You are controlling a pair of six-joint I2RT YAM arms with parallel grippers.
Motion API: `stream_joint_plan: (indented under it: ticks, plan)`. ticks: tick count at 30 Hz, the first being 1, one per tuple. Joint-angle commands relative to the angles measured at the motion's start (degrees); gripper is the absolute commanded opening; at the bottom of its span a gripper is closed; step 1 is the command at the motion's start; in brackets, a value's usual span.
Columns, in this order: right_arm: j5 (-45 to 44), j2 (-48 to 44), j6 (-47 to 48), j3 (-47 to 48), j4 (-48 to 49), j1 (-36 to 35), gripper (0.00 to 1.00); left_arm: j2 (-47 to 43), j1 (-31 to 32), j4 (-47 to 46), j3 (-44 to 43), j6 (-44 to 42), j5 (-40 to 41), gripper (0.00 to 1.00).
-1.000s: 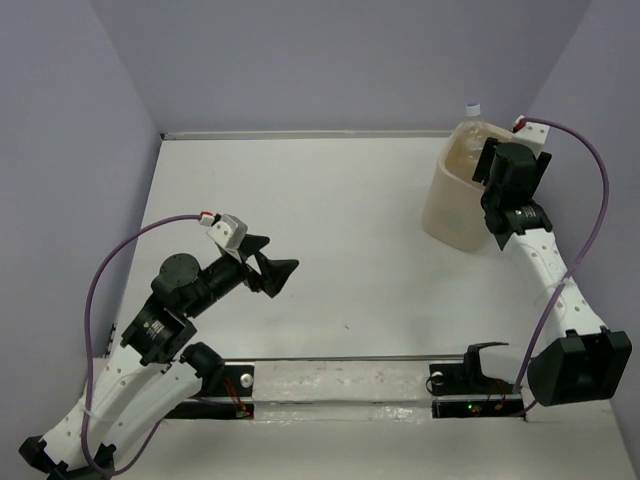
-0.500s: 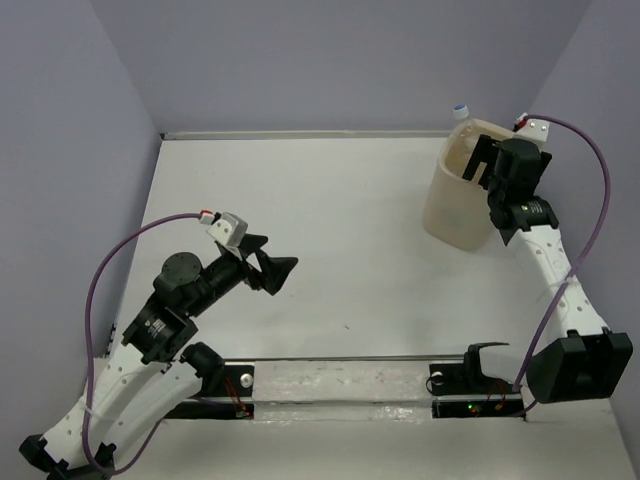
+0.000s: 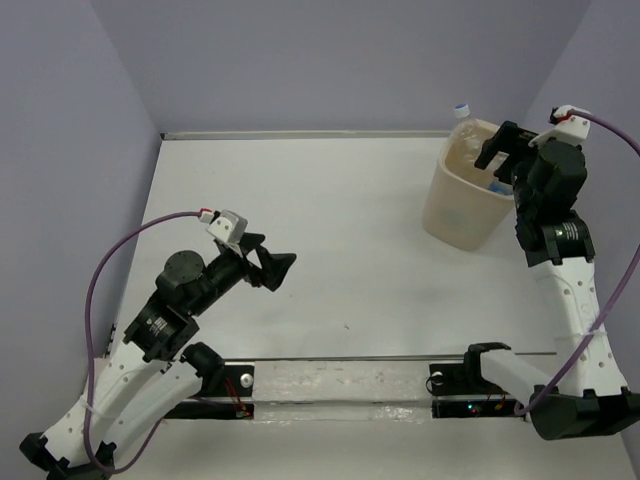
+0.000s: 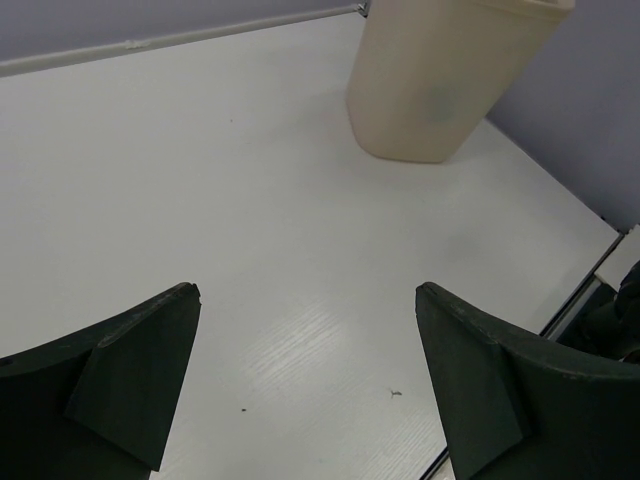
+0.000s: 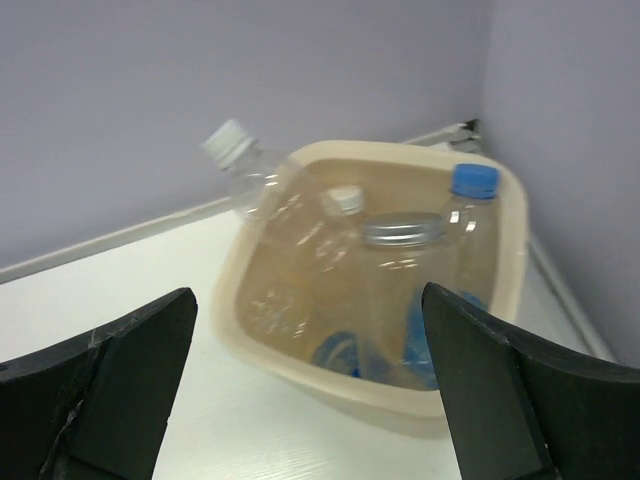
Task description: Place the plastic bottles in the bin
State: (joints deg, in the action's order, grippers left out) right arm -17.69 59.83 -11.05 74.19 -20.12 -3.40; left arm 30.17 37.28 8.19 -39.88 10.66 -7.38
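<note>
Plastic bottles (image 5: 380, 265): packed inside the bin (image 3: 455, 210) in the far right corner, one leaning out over the rim, likely for lack of room, right gripper (image 5: 308, 295) spread wide and empty near its mouth, left gripper (image 4: 307, 290) spread too, well apart.

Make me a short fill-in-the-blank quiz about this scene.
The bin stands at the table's far ___ corner.
The bottle leaning over its rim has a ___ cap.
The left claw and right claw are both ___.
Answers: right; white; open.
</note>
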Motion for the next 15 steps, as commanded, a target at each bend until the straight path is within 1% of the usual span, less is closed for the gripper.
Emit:
stream_joint_plan:
  ticks: [1,2,3,6,8,9,11,12,14,15]
  plan:
    - [19.6,-6.3,-6.3,0.3,1.1,0.1,1.00,-2.2,0.1,-1.9,-1.3,0.3,1.8,0.99]
    - [24.0,-7.4,-9.0,-0.5,2.1,0.1,1.00,-2.7,0.1,-2.6,-1.4,0.6,2.4,0.99]
    - [31.0,-8.5,-10.5,-2.6,4.6,0.1,1.00,-3.2,0.1,-3.0,-1.4,0.9,2.9,0.99]
    - [40.2,-13.8,-15.0,-7.2,9.6,0.1,1.00,-5.0,0.1,-4.2,-2.1,2.3,3.1,0.99]
    - [43.6,-16.8,-17.2,-9.2,12.4,0.1,1.00,-5.8,0.1,-4.1,-3.2,2.8,3.4,0.99]
    - [46.7,-20.1,-17.8,-10.2,15.1,0.1,1.00,-6.1,0.1,-3.8,-3.9,3.1,3.5,0.99]
    - [49.8,-24.8,-19.8,-12.4,18.6,0.1,1.00,-6.8,0.1,-3.5,-6.2,3.1,3.4,0.99]
    - [50.4,-24.9,-20.2,-13.0,19.4,0.1,1.00,-7.1,0.1,-3.5,-6.9,3.1,3.4,0.99]
    - [50.7,-29.1,-20.9,-14.4,19.4,0.1,1.00,-7.9,0.2,-3.5,-8.7,3.1,3.4,0.99]
    - [50.4,-31.6,-21.1,-14.9,21.3,0.1,1.00,-8.2,0.1,-3.5,-9.4,3.1,3.7,0.99]
